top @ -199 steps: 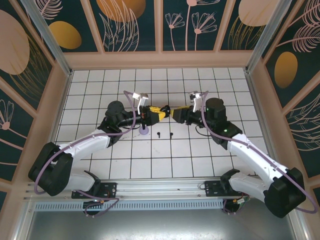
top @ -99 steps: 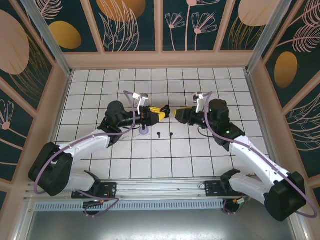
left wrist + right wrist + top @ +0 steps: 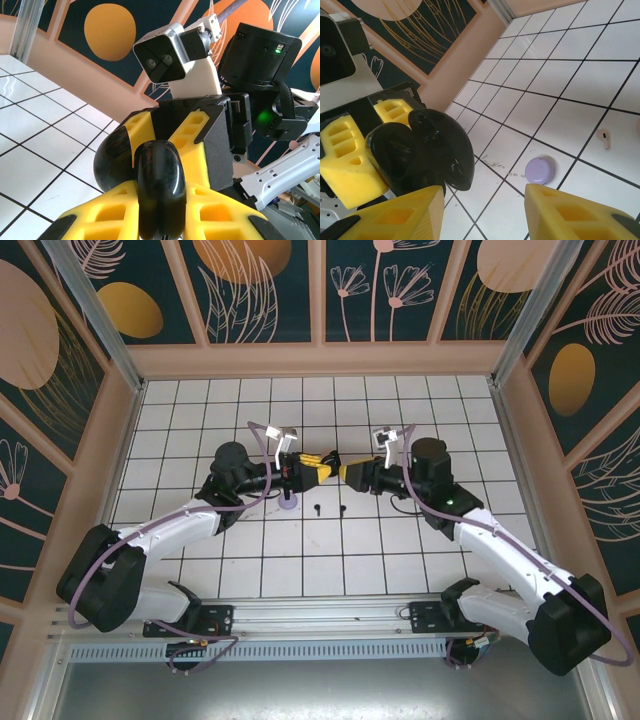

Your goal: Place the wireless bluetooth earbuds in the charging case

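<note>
**Case held aloft, earbuds not yet in**

The left gripper (image 3: 322,464) is clenched on the black charging case (image 3: 159,192) and holds it up above the middle of the tabletop (image 3: 300,560). In the right wrist view the case shows two glossy rounded halves and looks hinged open. Its inside cannot be read, so I cannot tell whether any earbud sits in it.

The right gripper (image 3: 350,473) faces the case from the 3 o'clock side, close to it. Its yellow fingers are apart, with bare tile showing between them and nothing in their grasp.

Two black earbuds (image 3: 317,508) lie loose on the tiles at about 6 o'clock from where the two grippers meet, side by side but not touching. A small purple rounded piece (image 3: 540,170) rests at roughly 7 o'clock from the held case. A pink earbud (image 3: 604,138) lies near it, at its 2 o'clock in the right wrist view.

By my reading the task is at an early stage. The case is presented, but every earbud I can see is out on the tabletop. Each has to be picked up and seated in a case.
</note>
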{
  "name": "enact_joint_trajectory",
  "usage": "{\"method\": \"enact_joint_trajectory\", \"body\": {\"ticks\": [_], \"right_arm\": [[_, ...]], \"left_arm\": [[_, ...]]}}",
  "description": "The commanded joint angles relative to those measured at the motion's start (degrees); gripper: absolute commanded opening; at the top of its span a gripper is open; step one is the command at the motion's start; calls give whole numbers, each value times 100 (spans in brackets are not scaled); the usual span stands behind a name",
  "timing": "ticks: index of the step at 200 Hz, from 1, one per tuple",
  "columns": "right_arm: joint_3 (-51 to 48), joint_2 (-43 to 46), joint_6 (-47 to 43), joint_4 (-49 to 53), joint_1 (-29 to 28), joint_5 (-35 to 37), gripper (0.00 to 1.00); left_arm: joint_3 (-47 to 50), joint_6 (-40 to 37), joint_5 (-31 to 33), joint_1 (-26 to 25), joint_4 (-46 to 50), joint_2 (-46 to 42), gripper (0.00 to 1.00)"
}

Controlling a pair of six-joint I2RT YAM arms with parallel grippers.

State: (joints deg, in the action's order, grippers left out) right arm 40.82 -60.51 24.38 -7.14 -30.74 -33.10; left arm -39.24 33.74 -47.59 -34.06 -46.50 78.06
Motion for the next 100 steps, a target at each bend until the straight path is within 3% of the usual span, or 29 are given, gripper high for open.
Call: {"method": "enact_joint_trajectory", "body": {"ticks": [1,100], "right_arm": [[216,-74,-31,-259,-28,-63,45],[436,-281,-56,-221,-28,136,38]], "left_arm": [[-136,81,-115,-13,-323,-42,0],[-118,150,-172,-12,-395,-12,0]]}}
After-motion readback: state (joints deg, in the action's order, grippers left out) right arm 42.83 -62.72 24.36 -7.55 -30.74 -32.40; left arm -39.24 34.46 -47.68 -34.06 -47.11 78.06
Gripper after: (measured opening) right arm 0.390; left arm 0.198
